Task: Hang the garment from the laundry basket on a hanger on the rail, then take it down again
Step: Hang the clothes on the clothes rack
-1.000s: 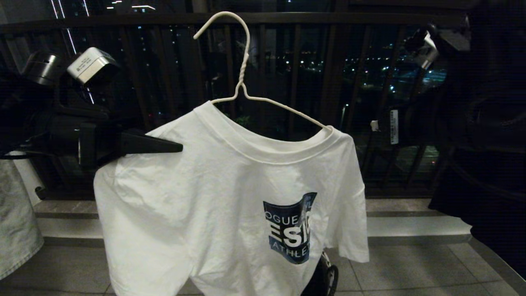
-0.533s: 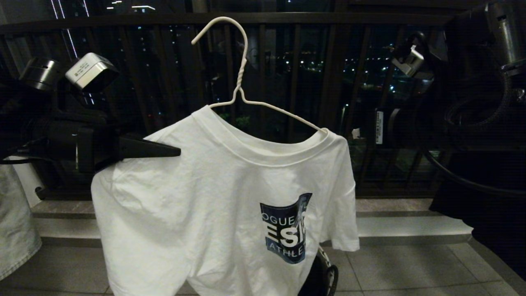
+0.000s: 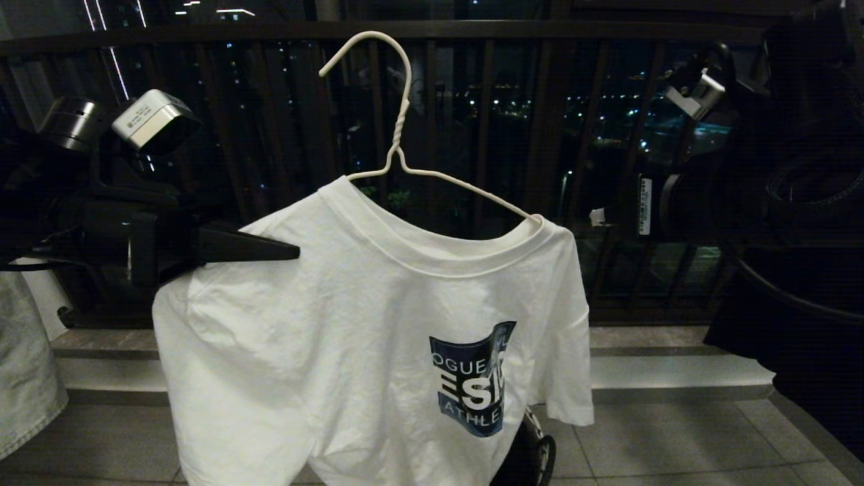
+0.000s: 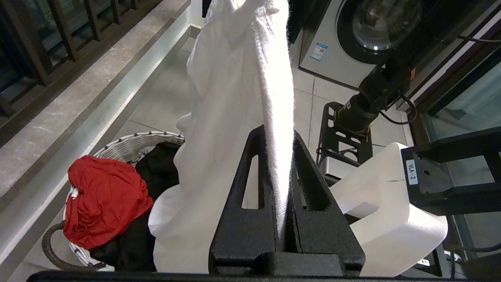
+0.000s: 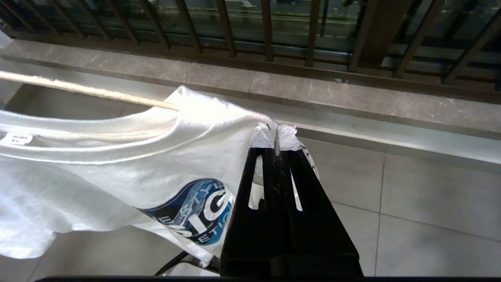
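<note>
The left pincer (image 3: 287, 251) pinches one shoulder of the garment (image 3: 378, 337) on the hanger (image 3: 405, 155), held before the balcony railing (image 3: 472, 30), while the right pincer (image 5: 276, 135), pressed together empty beside the other shoulder, risks nudging the tilted shirt off the wire.

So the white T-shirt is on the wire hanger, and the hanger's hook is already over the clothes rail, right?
Not quite. The white T-shirt is on the wire hanger, but in the head view the hook hangs free in front of the dark balcony railing; no clothes rail shows. The left end effector is pinching the shirt's shoulder, as the left wrist view shows.
</note>
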Controlling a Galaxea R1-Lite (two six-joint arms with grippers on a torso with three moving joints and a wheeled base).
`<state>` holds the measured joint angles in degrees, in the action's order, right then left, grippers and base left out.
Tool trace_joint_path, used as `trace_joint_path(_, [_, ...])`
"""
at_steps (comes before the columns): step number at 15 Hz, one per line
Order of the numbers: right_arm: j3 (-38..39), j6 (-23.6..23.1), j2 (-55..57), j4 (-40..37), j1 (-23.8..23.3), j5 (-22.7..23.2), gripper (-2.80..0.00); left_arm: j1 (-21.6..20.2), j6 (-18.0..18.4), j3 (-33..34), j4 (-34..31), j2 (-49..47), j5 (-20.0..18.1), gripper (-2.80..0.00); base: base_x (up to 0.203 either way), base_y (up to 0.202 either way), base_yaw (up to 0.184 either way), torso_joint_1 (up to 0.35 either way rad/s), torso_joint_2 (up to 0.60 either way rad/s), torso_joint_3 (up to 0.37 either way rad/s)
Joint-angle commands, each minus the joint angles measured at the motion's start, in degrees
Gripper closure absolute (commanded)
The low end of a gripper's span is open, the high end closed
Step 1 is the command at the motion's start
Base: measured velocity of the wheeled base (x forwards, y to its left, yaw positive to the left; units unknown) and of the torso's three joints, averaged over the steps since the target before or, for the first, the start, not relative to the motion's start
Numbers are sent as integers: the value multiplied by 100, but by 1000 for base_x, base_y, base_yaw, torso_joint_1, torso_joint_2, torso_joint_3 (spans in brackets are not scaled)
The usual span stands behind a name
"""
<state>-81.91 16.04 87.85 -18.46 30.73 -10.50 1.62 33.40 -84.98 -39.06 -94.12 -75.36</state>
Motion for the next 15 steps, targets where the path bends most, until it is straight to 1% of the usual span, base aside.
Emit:
trace_joint_path(1, [-9,37,42,-9,132,-13,0,5,9,-10,-23,-1,-40,0,0,0,0,0,0,0])
trace_joint_path(2, [-15,93,55,-9,223,-14,0,5,9,-10,-23,0,-40,0,0,0,0,0,0,0])
trace_joint_path(5, [-204,495,256,-29,484,-38,0,-1,0,-10,-23,68,-46,0,0,0,0,0,0,0])
trace_joint_path(6, [-313,676,354,-42,605,-67,-280,-3,-15,-3,-23,113,-49,0,0,0,0,0,0,0])
trace_joint_path(7, [-442,838,470,-50,761,-151,-280,-4,-26,8,-23,167,-49,0,0,0,0,0,0,0])
trace_joint_path(9, [-784,1041,764,-75,1006,-501,-280,-30,-35,-27,-23,166,-49,0,0,0,0,0,0,0])
trace_joint_path(11, [-1266,1103,1068,-368,1194,-1021,-280,-30,-35,-54,-14,151,-40,0,0,0,0,0,0,0])
trace_joint_path(12, [-1485,1169,1179,-583,1228,-1256,-280,-40,-36,-72,-14,139,-40,0,0,0,0,0,0,0])
trace_joint_path(13, [-1624,1369,1245,-757,1240,-1395,-280,-65,-44,-99,-14,132,-40,0,0,0,0,0,0,0])
trace_joint_path(15, [-1771,1433,1320,-1058,1242,-1633,-280,-153,-66,-138,-14,122,-48,0,0,0,0,0,0,0])
